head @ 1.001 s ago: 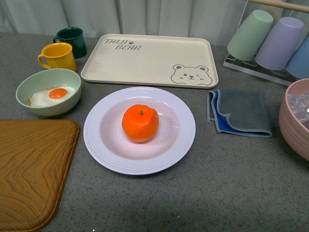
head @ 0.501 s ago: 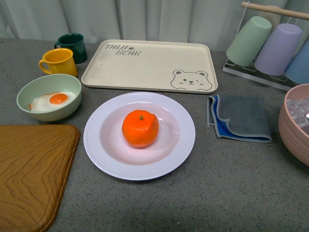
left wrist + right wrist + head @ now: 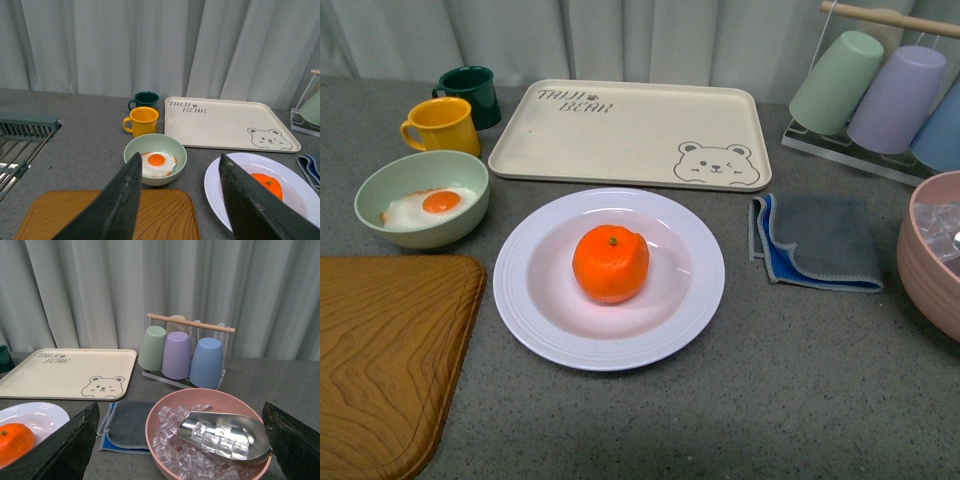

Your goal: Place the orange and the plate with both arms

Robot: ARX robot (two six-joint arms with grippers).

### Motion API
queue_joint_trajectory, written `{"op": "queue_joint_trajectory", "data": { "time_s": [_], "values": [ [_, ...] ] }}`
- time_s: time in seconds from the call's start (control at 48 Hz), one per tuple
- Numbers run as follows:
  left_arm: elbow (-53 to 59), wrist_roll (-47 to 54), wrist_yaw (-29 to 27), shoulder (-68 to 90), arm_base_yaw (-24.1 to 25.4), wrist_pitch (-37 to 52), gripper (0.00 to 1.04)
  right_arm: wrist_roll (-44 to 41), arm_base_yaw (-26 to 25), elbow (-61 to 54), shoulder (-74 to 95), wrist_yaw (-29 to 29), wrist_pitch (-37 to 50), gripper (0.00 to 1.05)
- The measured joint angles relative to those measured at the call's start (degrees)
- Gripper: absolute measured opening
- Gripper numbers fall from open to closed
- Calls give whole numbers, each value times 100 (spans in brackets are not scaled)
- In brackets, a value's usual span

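Orange-skinned, the orange (image 3: 610, 263) sits in the plate (image 3: 525, 310) on the surface (image 3: 800, 390); left tool (image 3: 180, 159) and right tool (image 3: 180, 412) gape empty, so placing seems finished.

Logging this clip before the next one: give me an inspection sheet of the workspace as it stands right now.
Surface: grey speckled table.
Job's things: orange sits in the middle of the white plate, stem up.
Clutter: bear tray, yellow mug, green mug, egg bowl, wooden board, folded cloth, pink ice bowl with scoop, cup rack.
End effectors: left end effector open, empty; right end effector open, empty.
Cables: nothing seen.
Surroundings: pale curtain behind; slatted rack in the left wrist view.
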State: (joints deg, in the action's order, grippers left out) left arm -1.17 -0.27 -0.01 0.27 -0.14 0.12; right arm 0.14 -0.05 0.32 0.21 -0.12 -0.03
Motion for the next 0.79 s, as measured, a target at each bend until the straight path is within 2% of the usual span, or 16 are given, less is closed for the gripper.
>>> {"op": "queue_joint_trajectory", "data": {
  "time_s": [0.083, 0.188, 0.313, 0.417, 0.48, 0.521, 0.563, 0.667, 0.751, 0.792],
  "values": [
    [0, -2, 0, 0, 0, 0, 59, 0, 0, 0, 0, 0, 0, 95],
    [0, 0, 0, -2, 0, 0, 84, 0, 0, 0, 0, 2, 0, 95],
    [0, 4, 0, -2, 0, 0, 100, 0, 0, 0, 0, 2, 0, 95],
    [0, 4, 0, -2, 0, 0, 98, -101, 33, 0, 2, 111, 17, 95],
    [0, 4, -4, -2, 0, 0, 98, -1220, 492, -2, 275, 1419, 315, 95],
    [0, 4, -2, -4, 0, 0, 98, -1779, 654, 0, 623, 1705, 492, 95],
    [0, 4, -2, -4, 0, 0, 98, -1991, 791, 0, 1110, 1827, 817, 95],
    [0, 4, 0, -4, 0, 0, 98, -1646, 1292, 120, 3115, 1853, 2149, 95],
    [0, 4, 0, -4, 0, 0, 98, -649, 1576, 640, 5121, 1429, 3060, 95],
    [0, 4, 0, -4, 0, 0, 98, -138, 1598, 927, 5958, 1156, 3213, 95]
  ]
}}
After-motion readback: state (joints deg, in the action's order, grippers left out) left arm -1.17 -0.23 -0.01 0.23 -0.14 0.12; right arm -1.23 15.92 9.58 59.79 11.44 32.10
